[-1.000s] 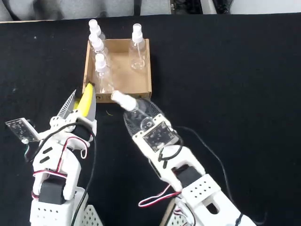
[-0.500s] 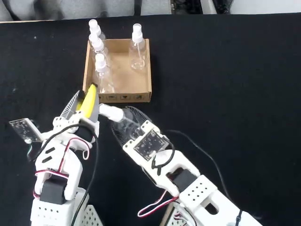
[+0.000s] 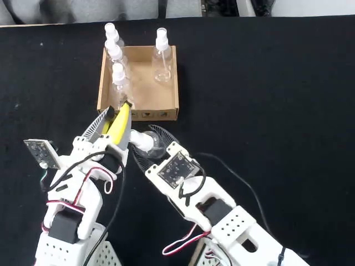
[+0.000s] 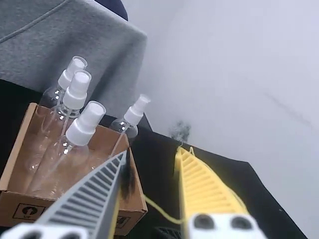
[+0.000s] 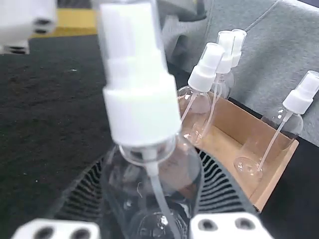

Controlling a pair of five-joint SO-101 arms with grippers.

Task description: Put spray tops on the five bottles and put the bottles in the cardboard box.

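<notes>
My right gripper (image 3: 148, 146) is shut on a clear bottle (image 3: 153, 146) held tilted above the table just in front of the cardboard box (image 3: 145, 93). The bottle's white spray top (image 3: 138, 138) points left, toward my left gripper (image 3: 118, 108). That gripper is open, and its yellow finger (image 3: 122, 123) sits right beside the spray top, at the box's front left corner. In the right wrist view the held bottle (image 5: 149, 179) and its spray top (image 5: 139, 99) stand close up. Several capped bottles (image 3: 119, 80) stand in the box, also in the left wrist view (image 4: 75, 144).
A black cloth covers the table (image 3: 266, 94), with free room right of the box. A grey cloth (image 4: 60, 40) hangs behind the box. The left arm's body (image 5: 25, 20) is visible beyond the held bottle.
My right gripper has drawn the bottle back from the box front and swung it left. My left gripper has moved right, up beside the spray top.
</notes>
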